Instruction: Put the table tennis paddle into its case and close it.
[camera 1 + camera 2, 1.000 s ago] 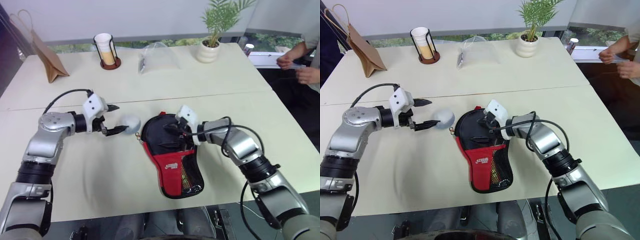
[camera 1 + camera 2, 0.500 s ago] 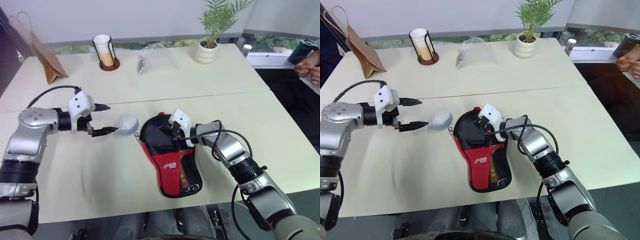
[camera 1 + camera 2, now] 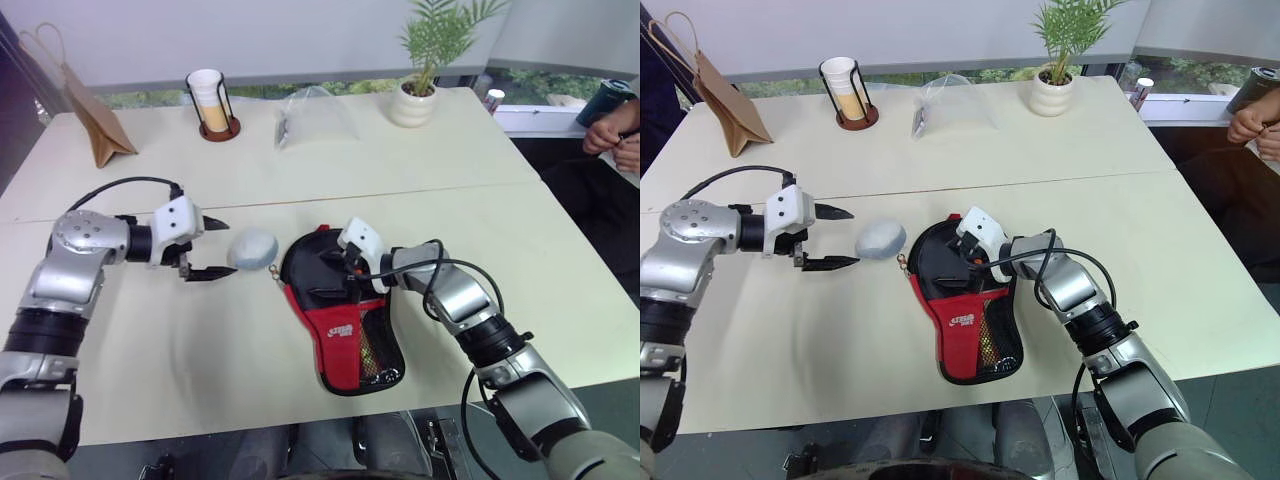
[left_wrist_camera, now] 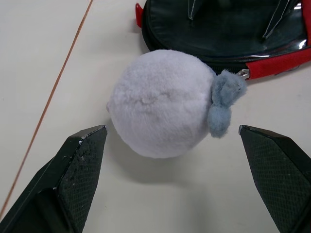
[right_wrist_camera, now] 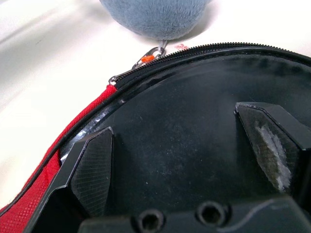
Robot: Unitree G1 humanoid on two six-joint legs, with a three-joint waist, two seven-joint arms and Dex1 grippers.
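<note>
The case (image 3: 345,325) lies open on the table in front of me, black at its round head, with a red panel and a mesh pocket lower down. Inside the zip's rim a glossy black face (image 5: 194,97) shows, the case's own cover; no paddle is in sight. A fluffy grey ball (image 4: 163,102) hangs on the zip pull (image 5: 148,56) at the case's left rim. My left gripper (image 3: 228,246) stands open just left of the ball, one finger to each side. Over the black face my right gripper (image 3: 335,275) is open with nothing between its fingers.
Along the table's far side stand a brown paper bag (image 3: 95,120), a cup in a wire holder (image 3: 212,100), a clear plastic bag (image 3: 315,115) and a potted plant (image 3: 420,95). A person's hands (image 3: 620,135) hold a dark cup at the far right.
The whole view has shifted a little. My left wrist has rolled slightly, its open fingers still by the ball. The right gripper has stayed over the case. The person's hands moved right, now with a dark cup.
</note>
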